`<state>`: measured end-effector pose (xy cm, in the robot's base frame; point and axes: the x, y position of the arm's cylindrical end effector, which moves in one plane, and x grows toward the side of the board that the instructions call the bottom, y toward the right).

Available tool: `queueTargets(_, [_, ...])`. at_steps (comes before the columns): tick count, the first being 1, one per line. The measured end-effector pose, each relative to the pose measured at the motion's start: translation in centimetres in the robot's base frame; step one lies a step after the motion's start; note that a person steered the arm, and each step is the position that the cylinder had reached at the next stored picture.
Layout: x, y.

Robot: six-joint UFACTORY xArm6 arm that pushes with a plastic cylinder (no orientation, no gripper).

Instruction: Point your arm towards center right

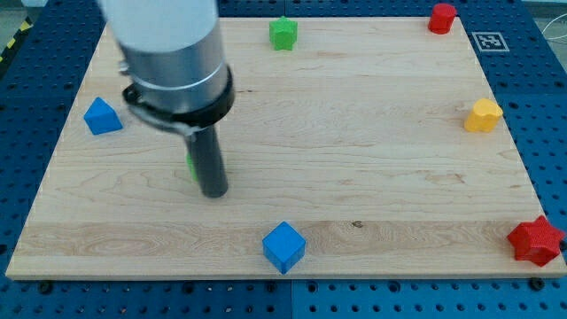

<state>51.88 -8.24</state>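
six blocks show around the table [354,159], and my tip [215,192] sits left of centre

no fingers here, only a bare rod, so nothing is grasped or released. a green sliver [190,166] peeks out just behind the rod, shape hidden. blue blocks lie far left [102,116] and near centre [283,246]; a green block [283,33] is far off, red ones at the far right [442,18] and near right [535,239] corners. the target, centre right by the yellow block [484,116], is well apart from my tip, so i judge nearly all the travel remains

bright, even overhead light, soft short shadows under the blocks, and the near arm housing [168,44] slightly blurred.
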Motion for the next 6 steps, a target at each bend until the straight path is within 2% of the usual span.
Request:
queueTargets(1, [0.0,0.1])
queueTargets(2, [-0.7,3.8])
queueTargets(3, [-4.5,9.9])
queueTargets(4, [-10.6,14.3])
queueTargets(5, [-15.6,21.6])
queueTargets(6, [-17.9,29.8])
